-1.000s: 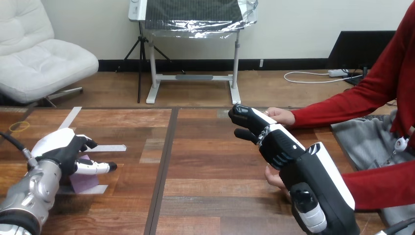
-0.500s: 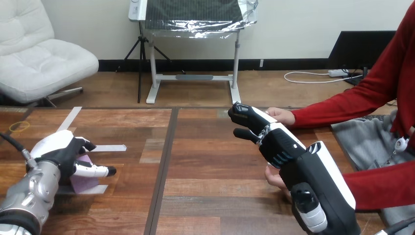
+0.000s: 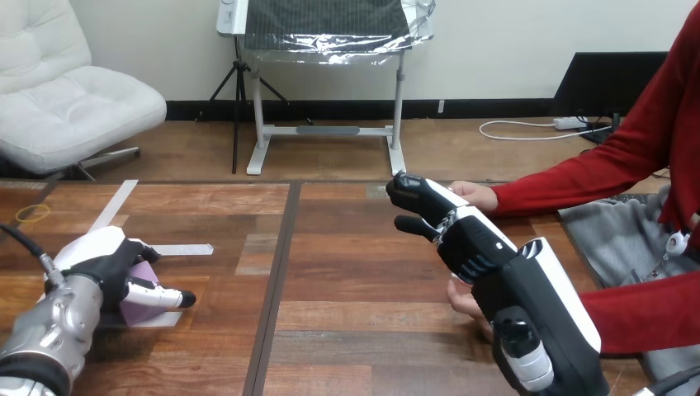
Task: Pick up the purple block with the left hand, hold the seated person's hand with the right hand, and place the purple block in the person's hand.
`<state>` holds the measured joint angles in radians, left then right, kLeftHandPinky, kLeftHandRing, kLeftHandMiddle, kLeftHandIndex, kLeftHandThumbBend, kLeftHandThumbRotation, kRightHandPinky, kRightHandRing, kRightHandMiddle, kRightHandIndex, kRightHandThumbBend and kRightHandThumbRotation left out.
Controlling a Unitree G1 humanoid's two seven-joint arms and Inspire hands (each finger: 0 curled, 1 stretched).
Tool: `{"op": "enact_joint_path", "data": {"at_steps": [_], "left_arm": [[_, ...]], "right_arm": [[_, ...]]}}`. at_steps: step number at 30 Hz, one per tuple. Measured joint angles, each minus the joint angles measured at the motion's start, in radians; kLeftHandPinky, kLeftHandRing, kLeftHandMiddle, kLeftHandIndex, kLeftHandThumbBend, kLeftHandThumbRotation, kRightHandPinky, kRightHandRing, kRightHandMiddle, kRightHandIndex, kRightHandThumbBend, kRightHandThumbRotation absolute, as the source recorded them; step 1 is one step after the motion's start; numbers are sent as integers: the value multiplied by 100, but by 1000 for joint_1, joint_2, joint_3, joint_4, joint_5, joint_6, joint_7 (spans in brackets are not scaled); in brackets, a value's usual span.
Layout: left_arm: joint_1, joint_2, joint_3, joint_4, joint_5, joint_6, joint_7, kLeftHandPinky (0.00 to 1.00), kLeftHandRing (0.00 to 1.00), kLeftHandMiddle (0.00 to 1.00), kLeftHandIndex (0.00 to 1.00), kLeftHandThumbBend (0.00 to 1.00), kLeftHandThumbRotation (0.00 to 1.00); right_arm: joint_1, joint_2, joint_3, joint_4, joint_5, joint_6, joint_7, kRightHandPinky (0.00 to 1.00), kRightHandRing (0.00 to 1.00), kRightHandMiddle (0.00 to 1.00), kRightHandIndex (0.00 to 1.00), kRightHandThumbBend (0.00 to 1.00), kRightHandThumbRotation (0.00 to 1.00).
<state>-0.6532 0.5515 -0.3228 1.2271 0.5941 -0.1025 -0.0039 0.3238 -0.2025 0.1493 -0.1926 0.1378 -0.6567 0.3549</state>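
The block (image 3: 139, 285) is seen at the near left of the table (image 3: 347, 272). It is enclosed by the left hand (image 3: 99, 264), whose fingers and thumb are spread open around it. The right hand (image 3: 458, 235) is held at the right, its fingers almost straight and holding nothing. Its far side is touched by the person's far hand (image 3: 475, 195). The person's near hand (image 3: 462, 299) is seen just under it.

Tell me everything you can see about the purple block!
The purple block is pale purple with flat, smooth-looking faces. It is at the near left part of the wooden table, beside white tape strips. The robot's left hand covers most of it, fingers spread open round it. It is not lifted off the table.
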Motion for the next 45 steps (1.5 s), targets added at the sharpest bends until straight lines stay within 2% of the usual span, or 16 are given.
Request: {"op": "enact_joint_path", "data": {"at_steps": [10,15,26,27,32,34,38,45], "left_arm": [[-29,-5,-1,-2,-4,47,-49,73,86,87,82,86,11],[-39,-8,-7,-2,-3,68,-60,69,84,85,81,86,4],[-63,-8,-25,-8,6,88,-76,58,74,79,75,85,0],[-64,-8,-25,-9,6,92,-76,52,66,73,73,84,0],[-67,-8,-25,-9,6,110,-68,39,50,59,67,81,0],[-67,-8,-25,-9,6,114,-56,34,43,52,61,78,0],[-67,-8,-25,-9,8,119,-17,33,41,49,54,75,0],[-67,-8,-26,-9,11,137,53,35,44,50,48,73,0]], "right_arm": [[0,0,0,0,3,0,0,87,92,90,88,92,100],[0,0,0,0,3,0,0,87,92,90,88,92,100],[0,0,0,0,3,0,0,88,92,90,88,91,100],[0,0,0,0,3,0,0,88,92,90,88,91,100],[0,1,0,0,3,0,0,88,92,90,88,91,100],[0,1,0,0,3,0,0,88,92,90,88,91,100],[0,1,0,0,3,0,0,88,92,90,88,91,100],[0,1,0,0,2,0,0,87,92,89,88,92,100]]}}
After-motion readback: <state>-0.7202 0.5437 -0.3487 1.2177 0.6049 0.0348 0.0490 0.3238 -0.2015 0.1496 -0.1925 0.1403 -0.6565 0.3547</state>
